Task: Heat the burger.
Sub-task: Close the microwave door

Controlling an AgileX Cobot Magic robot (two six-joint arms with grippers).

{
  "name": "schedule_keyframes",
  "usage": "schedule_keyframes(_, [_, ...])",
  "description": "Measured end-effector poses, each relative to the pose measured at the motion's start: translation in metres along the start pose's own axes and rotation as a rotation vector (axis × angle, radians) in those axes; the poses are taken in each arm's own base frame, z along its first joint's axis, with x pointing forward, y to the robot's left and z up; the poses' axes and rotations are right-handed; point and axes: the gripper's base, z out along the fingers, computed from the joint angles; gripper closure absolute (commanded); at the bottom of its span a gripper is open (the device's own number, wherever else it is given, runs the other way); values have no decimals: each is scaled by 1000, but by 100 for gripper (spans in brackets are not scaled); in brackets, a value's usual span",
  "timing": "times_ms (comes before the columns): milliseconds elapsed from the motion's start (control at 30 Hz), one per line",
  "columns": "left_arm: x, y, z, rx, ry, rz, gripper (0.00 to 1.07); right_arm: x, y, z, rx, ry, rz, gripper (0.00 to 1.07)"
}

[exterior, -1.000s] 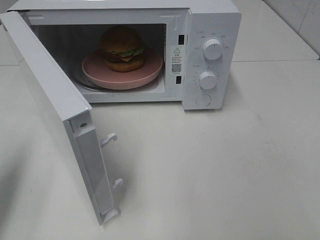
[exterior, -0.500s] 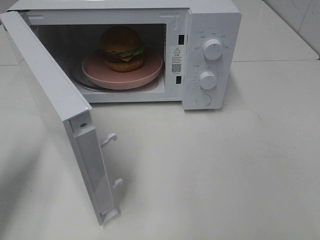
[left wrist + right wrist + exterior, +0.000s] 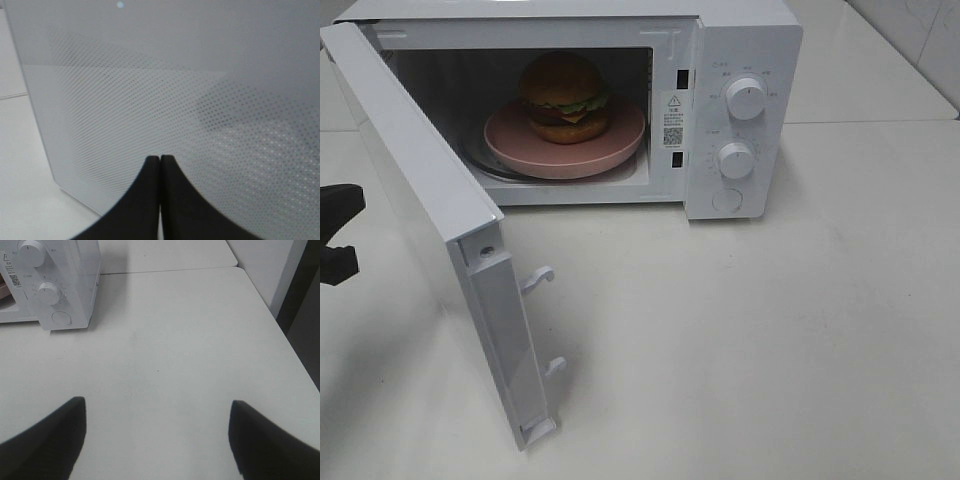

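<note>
The burger [image 3: 564,95] with its brown domed bun sits on a pink dish [image 3: 620,140] inside the white microwave [image 3: 745,40]. The microwave door [image 3: 420,190] stands swung wide open toward the front left. My left gripper [image 3: 338,236] shows as a black shape at the left edge, behind the door's outer face. In the left wrist view the left gripper [image 3: 160,159] is shut with nothing in it, pointing at the dotted door panel [image 3: 150,75] close ahead. My right gripper [image 3: 157,402] hangs open over bare table, right of the microwave [image 3: 65,295]; it does not show in the exterior view.
Two round knobs [image 3: 746,99] [image 3: 735,159] and a round button [image 3: 726,200] sit on the microwave's right panel. Two latch hooks [image 3: 538,278] stick out of the door's free edge. The table's right edge [image 3: 280,335] drops off beside a wall.
My left gripper has come into the exterior view at the left edge, behind the open door. The burger, dish and door have not moved.
</note>
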Motion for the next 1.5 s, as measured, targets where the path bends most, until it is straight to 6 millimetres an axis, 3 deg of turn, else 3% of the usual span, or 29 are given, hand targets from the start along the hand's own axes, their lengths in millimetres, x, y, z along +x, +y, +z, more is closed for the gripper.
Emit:
schedule_keyframes(500, [-8, 3, 32, 68, 34, -4, 107, 0, 0, 0, 0, 0, 0, 32])
schedule_keyframes(1500, [-21, -42, 112, 143, 48, -64, 107, 0, 0, 0, 0, 0, 0, 32])
